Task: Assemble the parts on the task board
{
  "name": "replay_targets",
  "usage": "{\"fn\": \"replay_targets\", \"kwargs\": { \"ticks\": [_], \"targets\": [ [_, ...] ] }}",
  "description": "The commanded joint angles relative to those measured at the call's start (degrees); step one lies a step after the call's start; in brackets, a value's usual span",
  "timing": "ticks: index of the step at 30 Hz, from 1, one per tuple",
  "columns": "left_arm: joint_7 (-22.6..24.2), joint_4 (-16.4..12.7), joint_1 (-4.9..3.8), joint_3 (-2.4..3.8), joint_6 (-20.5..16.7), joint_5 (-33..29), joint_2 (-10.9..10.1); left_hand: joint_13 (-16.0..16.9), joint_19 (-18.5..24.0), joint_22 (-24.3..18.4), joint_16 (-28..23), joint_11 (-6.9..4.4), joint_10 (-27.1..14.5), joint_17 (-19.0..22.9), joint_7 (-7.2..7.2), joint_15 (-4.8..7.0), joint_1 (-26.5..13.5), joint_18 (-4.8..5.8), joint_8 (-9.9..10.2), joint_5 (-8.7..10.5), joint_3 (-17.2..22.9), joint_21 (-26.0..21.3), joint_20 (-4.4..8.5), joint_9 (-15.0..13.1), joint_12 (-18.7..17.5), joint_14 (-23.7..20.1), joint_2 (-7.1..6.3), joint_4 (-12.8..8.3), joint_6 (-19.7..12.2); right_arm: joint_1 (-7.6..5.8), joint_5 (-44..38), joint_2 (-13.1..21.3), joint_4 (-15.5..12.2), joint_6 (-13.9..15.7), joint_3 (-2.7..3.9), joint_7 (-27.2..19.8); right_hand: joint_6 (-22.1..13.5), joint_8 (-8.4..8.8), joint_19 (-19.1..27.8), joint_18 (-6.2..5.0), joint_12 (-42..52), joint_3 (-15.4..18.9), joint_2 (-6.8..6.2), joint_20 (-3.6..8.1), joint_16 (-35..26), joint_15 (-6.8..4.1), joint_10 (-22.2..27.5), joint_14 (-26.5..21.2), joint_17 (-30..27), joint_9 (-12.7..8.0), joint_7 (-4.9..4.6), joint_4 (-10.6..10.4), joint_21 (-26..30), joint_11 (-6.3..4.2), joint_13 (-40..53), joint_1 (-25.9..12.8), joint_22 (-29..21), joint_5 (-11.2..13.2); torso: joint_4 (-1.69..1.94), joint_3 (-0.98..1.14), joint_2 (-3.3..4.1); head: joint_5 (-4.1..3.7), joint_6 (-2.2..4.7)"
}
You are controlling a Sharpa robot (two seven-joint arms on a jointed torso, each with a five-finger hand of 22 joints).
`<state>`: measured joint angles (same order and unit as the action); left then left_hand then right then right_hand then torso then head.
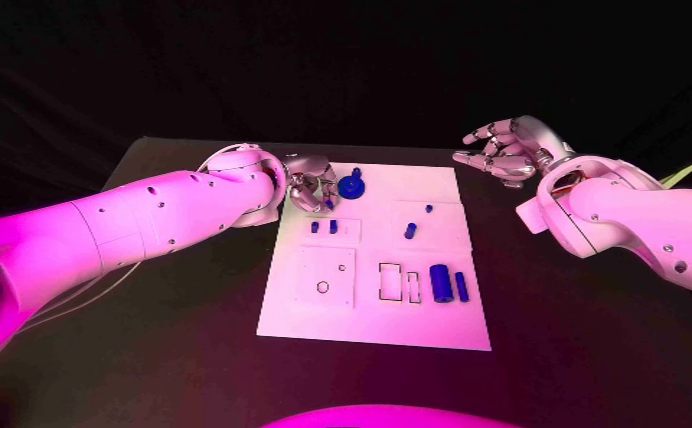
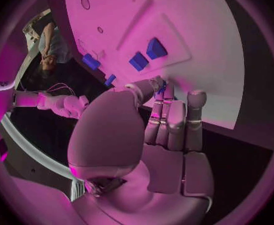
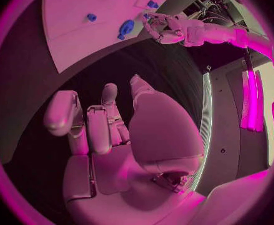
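The white task board [image 1: 378, 308] lies in the middle of the black table. My left hand [image 1: 307, 188] hovers over the board's far left corner, beside a round blue part [image 1: 353, 186]. Its thumb and fingers pinch a small blue part [image 2: 163, 88]. Two small blue blocks [image 1: 325, 227] stand just below that hand, also seen as blocks [image 2: 147, 55]. A blue peg [image 1: 410, 230] stands mid-board, and a blue cylinder [image 1: 440, 283] and a blue bar [image 1: 462, 286] lie near the right edge. My right hand [image 1: 505, 153] hangs off the board's far right corner, fingers loosely bent and apart, holding nothing.
Outlined rectangular slots [image 1: 391, 281] sit left of the cylinder, and a raised square with small holes [image 1: 329, 276] sits at the board's left. Black table [image 1: 577, 328] surrounds the board on all sides.
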<state>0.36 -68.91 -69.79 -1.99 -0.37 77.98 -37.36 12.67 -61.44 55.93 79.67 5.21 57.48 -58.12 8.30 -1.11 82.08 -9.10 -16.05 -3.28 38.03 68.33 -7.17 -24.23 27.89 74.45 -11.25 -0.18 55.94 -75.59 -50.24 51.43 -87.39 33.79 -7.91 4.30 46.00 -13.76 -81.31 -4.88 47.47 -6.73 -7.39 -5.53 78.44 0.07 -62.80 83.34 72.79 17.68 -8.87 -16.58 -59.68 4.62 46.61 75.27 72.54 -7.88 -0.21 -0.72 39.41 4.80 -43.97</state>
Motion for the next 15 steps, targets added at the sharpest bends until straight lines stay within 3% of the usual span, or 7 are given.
{"fn": "replay_targets", "kwargs": {
  "ticks": [1,15],
  "targets": [
    [0.12,-0.14,-0.02,0.04,-0.01,-0.08,0.19,0.48,-0.76,1.16,1.34,-0.72,2.83,-0.97,0.13,0.24,-0.61,0.87,0.27,0.25,0.44,1.19,0.14,-0.18,0.13,0.66,0.79,-0.83,1.83,0.03,-0.05,-0.02,-0.03,-0.11,0.01,-0.06,0.93,-1.54,0.56,-0.89,-0.72,-0.88,0.09,0.15,-0.52,-0.47,2.52,2.21,-0.25,-0.32,-0.31,0.04,0.46,-0.42,-0.42,-0.18,-0.31,-0.22,0.00,0.03,-0.03,-0.07,-0.05],
    [-0.51,-0.19,-0.02,0.03,1.32,1.61,0.20,0.56,-0.16,0.41,1.22,-0.72,2.89,-0.54,0.10,0.28,-0.92,0.70,0.47,0.27,0.13,0.69,0.21,-0.19,-0.16,0.48,0.68,-0.75,1.93,0.03,-0.06,-0.01,0.02,-0.25,0.01,0.06,0.93,-1.54,0.56,-0.89,-0.72,-0.88,0.09,0.15,-0.52,-0.47,2.52,2.21,-0.25,-0.32,-0.31,0.04,0.46,-0.42,-0.42,-0.18,-0.31,-0.22,0.07,0.03,-0.06,-0.14,-0.20]
  ]
}}
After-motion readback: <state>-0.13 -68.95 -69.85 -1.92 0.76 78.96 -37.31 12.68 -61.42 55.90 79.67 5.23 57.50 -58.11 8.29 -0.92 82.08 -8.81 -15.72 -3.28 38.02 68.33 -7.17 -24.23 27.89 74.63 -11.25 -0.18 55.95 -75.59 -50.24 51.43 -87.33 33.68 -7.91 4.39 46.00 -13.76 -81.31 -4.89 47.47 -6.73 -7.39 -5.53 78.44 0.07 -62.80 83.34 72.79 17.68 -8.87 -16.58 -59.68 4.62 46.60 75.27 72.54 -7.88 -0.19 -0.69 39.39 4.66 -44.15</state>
